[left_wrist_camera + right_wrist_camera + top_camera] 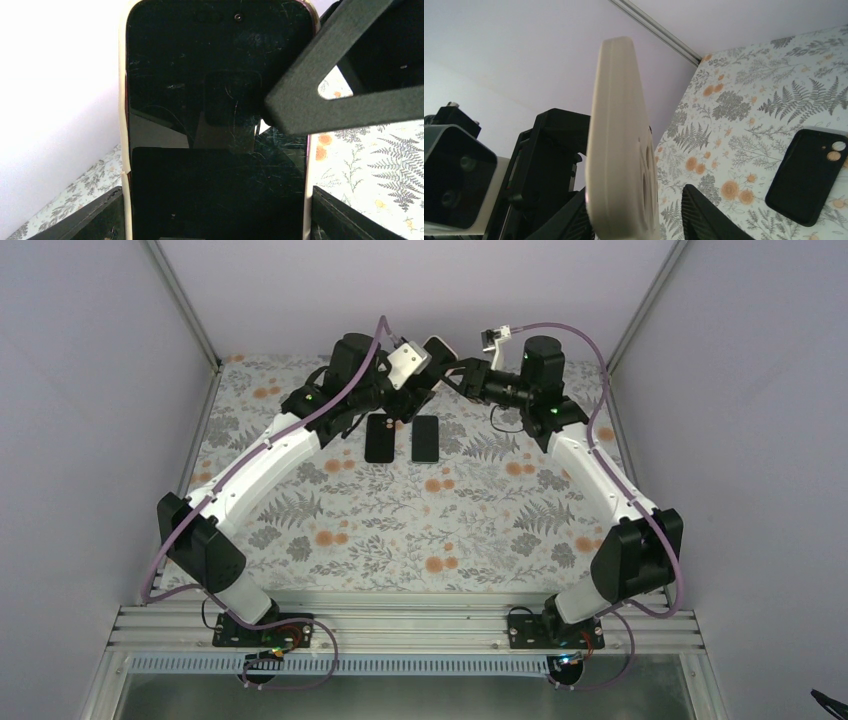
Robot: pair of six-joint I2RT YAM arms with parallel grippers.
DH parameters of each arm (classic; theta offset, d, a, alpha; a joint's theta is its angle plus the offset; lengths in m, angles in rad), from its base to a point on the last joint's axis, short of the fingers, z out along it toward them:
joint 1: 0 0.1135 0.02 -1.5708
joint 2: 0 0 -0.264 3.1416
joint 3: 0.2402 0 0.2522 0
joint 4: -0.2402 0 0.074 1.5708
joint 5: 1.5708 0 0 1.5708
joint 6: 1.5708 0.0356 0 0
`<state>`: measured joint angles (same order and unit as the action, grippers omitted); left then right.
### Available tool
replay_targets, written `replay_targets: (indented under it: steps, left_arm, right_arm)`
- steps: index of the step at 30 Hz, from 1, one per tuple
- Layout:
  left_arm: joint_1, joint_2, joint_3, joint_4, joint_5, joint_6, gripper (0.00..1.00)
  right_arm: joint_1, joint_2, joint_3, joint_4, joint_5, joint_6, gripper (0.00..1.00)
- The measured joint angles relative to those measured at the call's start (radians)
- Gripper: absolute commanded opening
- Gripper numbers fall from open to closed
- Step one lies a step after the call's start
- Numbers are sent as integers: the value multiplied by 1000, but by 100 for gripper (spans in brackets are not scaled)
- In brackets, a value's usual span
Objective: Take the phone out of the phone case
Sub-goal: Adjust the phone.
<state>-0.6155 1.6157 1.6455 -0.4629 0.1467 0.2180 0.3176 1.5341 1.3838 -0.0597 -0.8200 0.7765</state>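
Phone in its cream case, held aloft between both hands over the far edge of the tabletop [400, 530]

The left hand [215, 212] grips the phone case [619, 140] across its width, a black finger [97, 217] against each long side, with the dark, scratched screen of the phone [215, 125] facing its camera. The phone sits fully inside the case. The right hand [634, 205] straddles the upper end, narrowed. One finger [320, 95] lies against the screen side, and a gap shows between the other finger [704, 215] and the case's back. Below them, near the middle of the far edge, a flat black item [380, 438] lies on the tabletop just beside a second black item [425, 438].
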Motion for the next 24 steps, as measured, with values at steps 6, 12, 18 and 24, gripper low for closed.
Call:
replay_targets:
  steps: [6,12,18,24]
  left_arm:
    - [-6,0,0,5,0,-3,47]
    - [-10,0,0,-4,-5,-3,52]
    - [-9,0,-1,-6,-1,2,79]
    - [21,-22,-17,-14,115,21,100]
  right_arm:
    - [11,8,-10,16,5,21,25]
    - [15,8,-21,31,9,35,5]
    - [11,8,-22,22,18,36,4]
    - [-17,4,-30,14,-6,7,4]
